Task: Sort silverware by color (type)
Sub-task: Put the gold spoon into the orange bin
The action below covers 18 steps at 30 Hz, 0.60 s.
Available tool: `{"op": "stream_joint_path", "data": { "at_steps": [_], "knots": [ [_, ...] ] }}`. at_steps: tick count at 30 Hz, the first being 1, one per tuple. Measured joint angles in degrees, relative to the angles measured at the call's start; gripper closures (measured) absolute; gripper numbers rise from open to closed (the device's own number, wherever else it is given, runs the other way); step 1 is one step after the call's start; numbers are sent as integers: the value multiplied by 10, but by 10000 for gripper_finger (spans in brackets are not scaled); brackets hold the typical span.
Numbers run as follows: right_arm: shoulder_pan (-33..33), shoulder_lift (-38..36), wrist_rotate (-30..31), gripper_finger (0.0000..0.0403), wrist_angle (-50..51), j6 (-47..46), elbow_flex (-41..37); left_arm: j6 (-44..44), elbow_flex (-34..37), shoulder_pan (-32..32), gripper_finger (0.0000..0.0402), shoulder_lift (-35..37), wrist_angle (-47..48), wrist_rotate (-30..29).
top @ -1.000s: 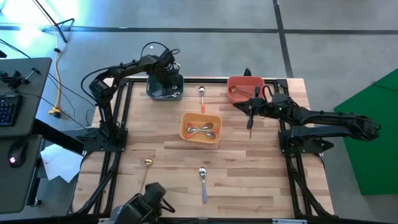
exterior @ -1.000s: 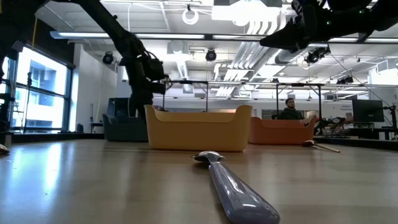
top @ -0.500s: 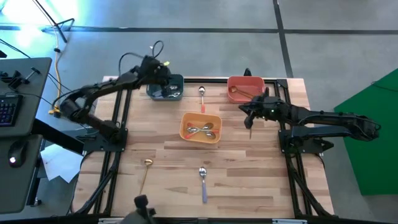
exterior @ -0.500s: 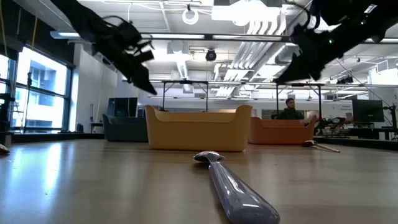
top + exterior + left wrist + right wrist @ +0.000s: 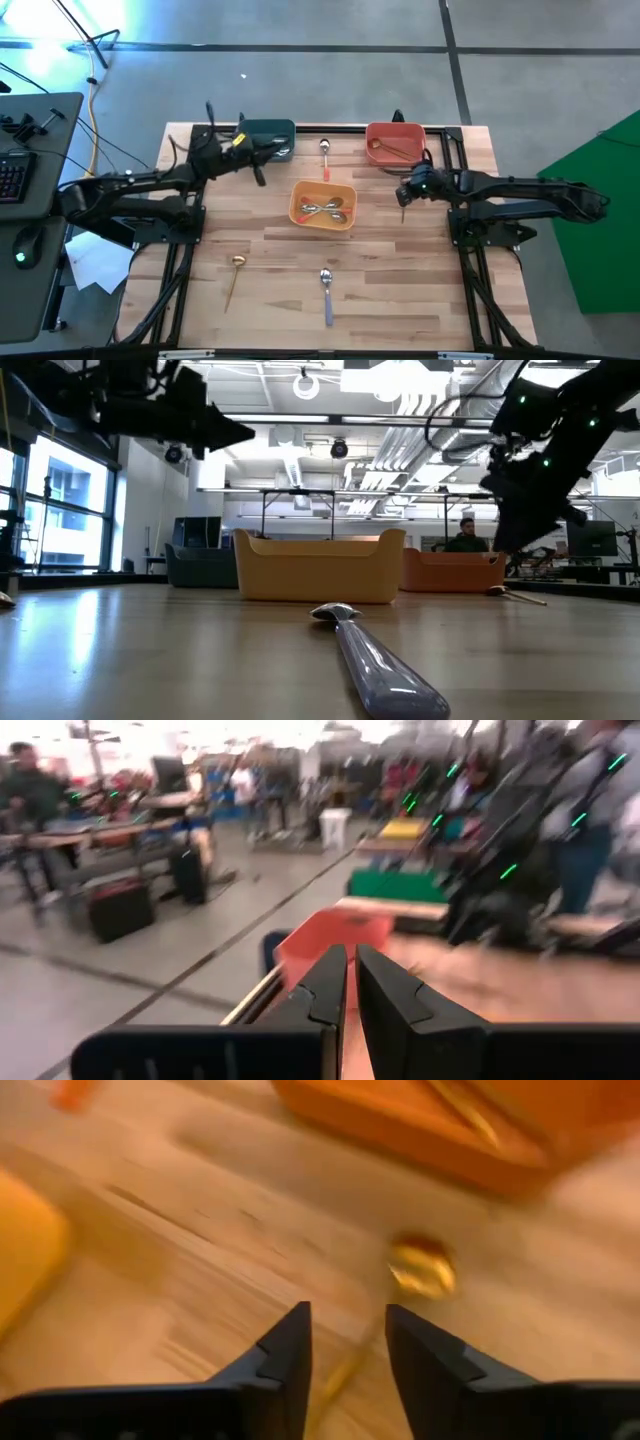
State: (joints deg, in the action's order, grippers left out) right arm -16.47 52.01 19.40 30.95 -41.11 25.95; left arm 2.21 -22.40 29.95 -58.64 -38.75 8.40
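A thin gold spoon (image 5: pixel 403 212) lies flat on the table to the right of the yellow bin, its head (image 5: pixel 421 1267) toward the red bin. My right gripper (image 5: pixel 348 1315) hovers open just over it, pointing down, its fingers on either side of the handle. My left gripper (image 5: pixel 351 952) is shut on nothing and is held level, high above the table (image 5: pixel 245 432), beside the teal bin. On the wood also lie an orange-handled spoon (image 5: pixel 325 158), another gold spoon (image 5: pixel 235 275) and a lavender-handled spoon (image 5: pixel 327 295).
A teal bin (image 5: pixel 268 138) stands at the far left and a red bin (image 5: pixel 395 130) with a gold spoon in it at the far right. A yellow bin (image 5: pixel 322 186) holding spoons is in the middle. The near half of the table is mostly bare wood.
My left gripper has risen from over the teal bin, swung toward the table's near side, and tipped from pointing down to level. My right gripper has come down toward the gold spoon on the table and now points downward over it.
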Motion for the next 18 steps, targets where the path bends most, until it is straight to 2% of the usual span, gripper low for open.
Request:
{"op": "stream_joint_path", "data": {
  "at_steps": [3, 6, 11, 18],
  "knots": [
    [0, 39, 0, 272, 28, -53, 0, -25, 14, -27, 385, 20, -19, 0],
    [0, 84, 1, 269, 26, -91, 0, -23, 22, -52, 385, 31, -17, -1],
    [0, 155, 6, 274, -7, -129, 0, -20, 30, -77, 385, 36, -14, -2],
    [-15, 226, 12, 298, -66, -130, 0, -5, 30, -97, 385, 36, -15, -20]
  ]
}}
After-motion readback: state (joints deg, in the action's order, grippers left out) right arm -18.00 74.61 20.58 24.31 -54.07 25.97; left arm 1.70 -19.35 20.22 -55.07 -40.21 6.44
